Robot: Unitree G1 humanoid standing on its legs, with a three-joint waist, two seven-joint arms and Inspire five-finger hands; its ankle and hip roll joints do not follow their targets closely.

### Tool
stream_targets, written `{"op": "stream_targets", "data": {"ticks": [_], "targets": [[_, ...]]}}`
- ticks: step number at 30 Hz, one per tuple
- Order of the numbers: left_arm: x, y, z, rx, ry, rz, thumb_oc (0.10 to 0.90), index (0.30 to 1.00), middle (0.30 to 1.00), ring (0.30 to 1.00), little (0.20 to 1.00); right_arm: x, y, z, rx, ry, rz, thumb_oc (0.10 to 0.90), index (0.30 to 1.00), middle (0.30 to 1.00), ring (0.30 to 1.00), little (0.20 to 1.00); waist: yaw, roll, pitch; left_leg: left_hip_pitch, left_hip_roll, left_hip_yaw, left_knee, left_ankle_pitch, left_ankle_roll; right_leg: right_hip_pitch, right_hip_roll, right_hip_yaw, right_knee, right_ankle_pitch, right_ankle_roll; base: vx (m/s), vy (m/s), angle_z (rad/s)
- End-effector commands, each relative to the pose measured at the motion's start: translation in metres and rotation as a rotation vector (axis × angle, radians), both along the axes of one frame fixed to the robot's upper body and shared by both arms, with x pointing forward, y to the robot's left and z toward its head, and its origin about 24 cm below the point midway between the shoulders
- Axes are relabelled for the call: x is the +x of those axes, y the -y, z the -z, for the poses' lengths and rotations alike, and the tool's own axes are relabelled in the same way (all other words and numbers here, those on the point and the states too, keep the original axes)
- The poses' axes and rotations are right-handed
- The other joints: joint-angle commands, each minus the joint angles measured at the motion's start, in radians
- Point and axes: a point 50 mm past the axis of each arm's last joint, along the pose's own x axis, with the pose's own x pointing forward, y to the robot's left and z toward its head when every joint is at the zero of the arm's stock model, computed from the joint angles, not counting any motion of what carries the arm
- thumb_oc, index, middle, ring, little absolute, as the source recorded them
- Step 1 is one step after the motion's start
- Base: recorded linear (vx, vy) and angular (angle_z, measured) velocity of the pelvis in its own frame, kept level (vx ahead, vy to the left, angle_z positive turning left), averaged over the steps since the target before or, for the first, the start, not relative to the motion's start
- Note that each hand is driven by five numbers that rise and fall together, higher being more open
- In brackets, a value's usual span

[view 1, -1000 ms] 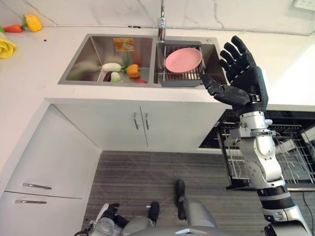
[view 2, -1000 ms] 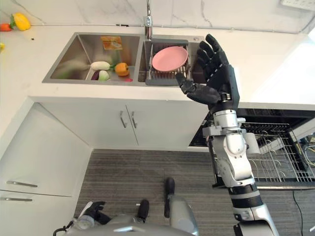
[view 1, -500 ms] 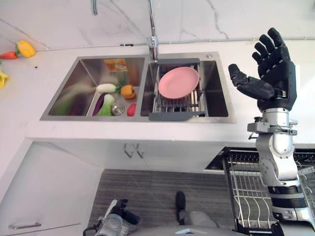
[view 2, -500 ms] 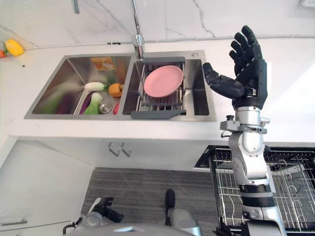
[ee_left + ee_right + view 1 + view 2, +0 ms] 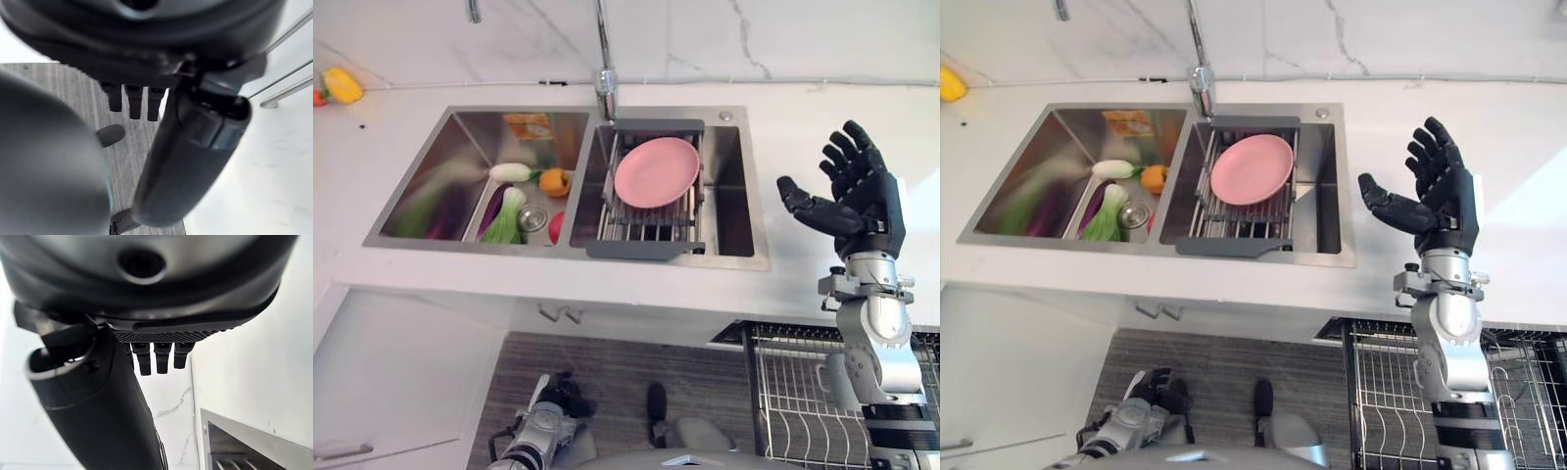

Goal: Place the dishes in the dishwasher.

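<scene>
White marble counter (image 5: pixel 803 284) with steel double sink (image 5: pixel 460 176) — round pink plate (image 5: pixel 656 171) on grey rack (image 5: pixel 651 220) (right basin). Right hand (image 5: pixel 1445 201) raised beside, fingers spread, empty. Left hand (image 5: pixel 543 431) low over floor; fingers straight in wrist view.

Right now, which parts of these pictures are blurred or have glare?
Left wrist view: the left robot hand is close and blurred. Right wrist view: the right robot hand is soft too. Left eye view: the left sink basin shows smeared reflections; the pink plate is sharp.
</scene>
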Motion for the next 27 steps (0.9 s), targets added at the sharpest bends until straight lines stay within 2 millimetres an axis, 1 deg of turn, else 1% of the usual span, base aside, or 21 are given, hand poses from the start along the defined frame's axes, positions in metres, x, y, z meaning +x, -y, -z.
{"op": "stream_targets", "data": {"ticks": [1,2,3,4,6,7,9,11,12,13,14,15,16,17,19,22,24,27], "targets": [[-0.018,-0.022,0.003,0.087,-0.047,0.04,0.8,0.9,0.9,0.9,0.9,-0.009,-0.001,-0.06,-0.168,0.28,-0.006,0.8,0.9,0.9,0.9,0.9,0.002,0.004,-0.1,0.18,-0.054,-0.004,-0.071,-0.058,0.022,0.021,-0.109,-0.002,0.023,-0.056,0.194,0.11,0.163,0.0],[-0.024,-0.027,0.005,0.105,-0.077,0.053,0.8,0.9,0.9,0.9,0.9,-0.009,-0.004,-0.064,-0.269,0.265,0.0,0.8,0.9,0.9,0.9,0.9,0.002,0.006,-0.104,0.202,-0.063,0.006,-0.094,-0.058,0.027,0.027,-0.116,0.0,0.02,-0.051,0.199,0.07,0.12,-0.17],[-0.024,-0.026,0.005,0.104,-0.077,0.053,0.8,0.9,0.9,0.9,0.9,-0.009,-0.004,-0.064,-0.27,0.265,0.001,0.8,0.9,0.9,0.9,0.9,0.002,0.007,-0.103,0.203,-0.063,0.007,-0.095,-0.058,0.027,0.028,-0.116,0.001,0.02,-0.051,0.2,0.04,0.115,-0.22],[-0.026,-0.027,0.006,0.106,-0.091,0.056,0.8,0.9,0.9,0.9,0.9,-0.011,-0.005,-0.067,-0.33,0.267,0.012,0.8,0.9,0.9,0.9,0.9,0.002,0.005,-0.105,0.21,-0.067,0.01,-0.101,-0.06,0.029,0.028,-0.118,0.001,0.02,-0.049,0.203,0.01,0.069,-0.07],[-0.031,-0.03,0.007,0.12,-0.112,0.072,0.8,0.9,0.9,0.9,0.9,-0.009,-0.013,-0.065,-0.386,0.247,-0.034,0.8,0.9,0.9,0.9,0.9,0.006,0.002,-0.104,0.22,-0.071,0.016,-0.105,-0.069,0.036,0.026,-0.122,0.009,0.019,-0.044,0.209,0.0,0.097,0.2],[-0.033,-0.032,0.008,0.129,-0.124,0.089,0.8,0.9,0.9,0.9,0.9,-0.01,-0.017,-0.068,-0.498,0.243,-0.027,0.8,0.9,0.9,0.9,0.9,0.007,-0.002,-0.104,0.223,-0.074,0.019,-0.105,-0.073,0.039,0.024,-0.123,0.013,0.02,-0.041,0.212,-0.01,0.093,0.1],[-0.037,-0.033,0.008,0.145,-0.138,0.114,0.8,0.9,0.9,0.9,0.9,-0.017,-0.019,-0.082,-0.75,0.268,0.03,0.8,0.9,0.9,0.9,0.9,0.008,-0.006,-0.106,0.231,-0.077,0.026,-0.105,-0.082,0.044,0.026,-0.124,0.023,0.02,-0.039,0.218,0.0,0.082,-0.12],[-0.038,-0.035,0.008,0.146,-0.129,0.1,0.8,0.9,0.9,0.9,0.9,-0.022,-0.019,-0.087,-0.952,0.27,0.091,0.8,0.9,0.9,0.9,0.9,0.009,-0.011,-0.106,0.237,-0.08,0.028,-0.105,-0.089,0.049,0.029,-0.128,0.027,0.019,-0.038,0.223,0.0,0.059,-0.01],[-0.038,-0.035,0.008,0.146,-0.129,0.1,0.8,0.9,0.9,0.9,0.9,-0.022,-0.019,-0.087,-0.953,0.27,0.091,0.8,0.9,0.9,0.9,0.9,0.009,-0.011,-0.106,0.237,-0.08,0.028,-0.105,-0.09,0.049,0.029,-0.128,0.027,0.019,-0.038,0.223,-0.01,0.05,0.0],[-0.037,-0.035,0.007,0.14,-0.121,0.082,0.8,0.9,0.9,0.9,0.9,-0.021,-0.019,-0.086,-1.049,0.251,0.112,0.8,0.9,0.9,0.9,0.9,0.01,-0.013,-0.105,0.239,-0.08,0.029,-0.105,-0.091,0.05,0.029,-0.13,0.029,0.019,-0.036,0.226,-0.02,0.046,-0.01],[-0.037,-0.036,0.007,0.137,-0.117,0.065,0.8,0.9,0.9,0.9,0.9,-0.018,-0.019,-0.081,-1.063,0.219,0.103,0.8,0.9,0.9,0.9,0.9,0.012,-0.015,-0.105,0.24,-0.082,0.029,-0.105,-0.093,0.052,0.029,-0.131,0.03,0.02,-0.036,0.228,-0.02,0.062,-0.03],[-0.036,-0.036,0.007,0.13,-0.109,0.046,0.8,0.9,0.9,0.9,0.9,-0.015,-0.021,-0.078,-1.118,0.201,0.097,0.8,0.9,0.9,0.9,0.9,0.015,-0.018,-0.106,0.242,-0.084,0.029,-0.105,-0.094,0.053,0.029,-0.133,0.032,0.02,-0.034,0.23,-0.02,0.049,-0.03],[-0.033,-0.036,0.006,0.131,-0.098,0.045,0.8,0.9,0.9,0.9,0.9,-0.011,-0.023,-0.076,-1.217,0.177,0.097,0.8,0.9,0.9,0.9,0.9,0.023,-0.022,-0.106,0.242,-0.086,0.027,-0.105,-0.095,0.055,0.031,-0.134,0.033,0.019,-0.033,0.232,-0.01,0.044,-0.07],[-0.029,-0.036,0.004,0.129,-0.081,0.047,0.8,0.9,0.9,0.9,0.9,-0.007,-0.025,-0.074,-1.274,0.166,0.084,0.8,0.9,0.9,0.9,0.9,0.025,-0.024,-0.105,0.243,-0.087,0.027,-0.105,-0.096,0.055,0.032,-0.137,0.033,0.019,-0.031,0.235,-0.01,0.033,-0.05],[-0.026,-0.035,0.003,0.129,-0.07,0.055,0.8,0.9,0.9,0.9,0.9,-0.004,-0.027,-0.074,-1.33,0.156,0.076,0.8,0.9,0.9,0.9,0.9,0.032,-0.028,-0.105,0.242,-0.087,0.025,-0.105,-0.097,0.056,0.033,-0.139,0.031,0.019,-0.031,0.237,0.0,0.0,0.0],[-0.024,-0.036,0.002,0.127,-0.061,0.049,0.8,0.9,0.9,0.9,0.9,0.003,-0.028,-0.065,-1.411,0.109,0.043,0.8,0.9,0.9,0.9,0.9,0.04,-0.033,-0.105,0.244,-0.09,0.024,-0.105,-0.097,0.056,0.037,-0.141,0.03,0.017,-0.03,0.239,0.0,0.006,-0.02],[-0.024,-0.037,0.002,0.125,-0.059,0.035,0.8,0.9,0.9,0.9,0.9,0.007,-0.029,-0.057,-1.434,0.072,0.014,0.8,0.9,0.9,0.9,0.9,0.044,-0.034,-0.105,0.245,-0.09,0.022,-0.105,-0.098,0.056,0.041,-0.142,0.027,0.016,-0.031,0.238,0.01,0.009,-0.03],[-0.031,-0.038,0.005,0.108,-0.082,-0.01,0.8,0.9,0.9,0.9,0.9,0.01,-0.03,-0.047,-1.453,0.03,-0.007,0.8,0.9,0.9,0.9,0.9,0.052,-0.036,-0.106,0.247,-0.089,0.018,-0.105,-0.098,0.055,0.047,-0.145,0.021,0.014,-0.032,0.239,0.0,0.0,0.0]]}}
